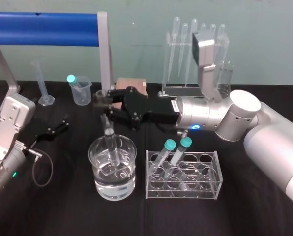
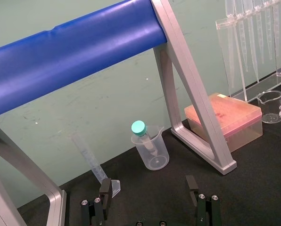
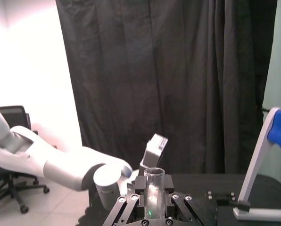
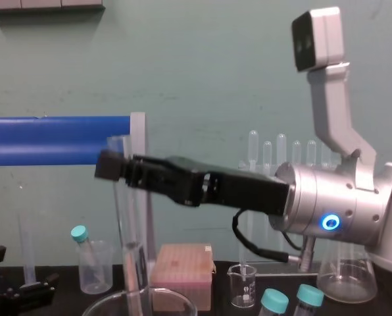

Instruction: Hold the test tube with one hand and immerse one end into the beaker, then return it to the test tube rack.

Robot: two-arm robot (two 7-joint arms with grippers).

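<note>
A black-covered desk (image 1: 63,211) stands before a pale green wall (image 1: 136,29). The right claw (image 1: 102,104) pinches the upright test tube (image 1: 109,132) near its rim, the tube's lower end inside the wide beaker (image 1: 131,172), just beside the rack (image 1: 205,184). The left claw (image 1: 57,130), fingers spread, sits low at the desk's left.

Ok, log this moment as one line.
right gripper: shut on test tube | test tube: upright, lower end in beaker | left gripper: open, parked left
</note>
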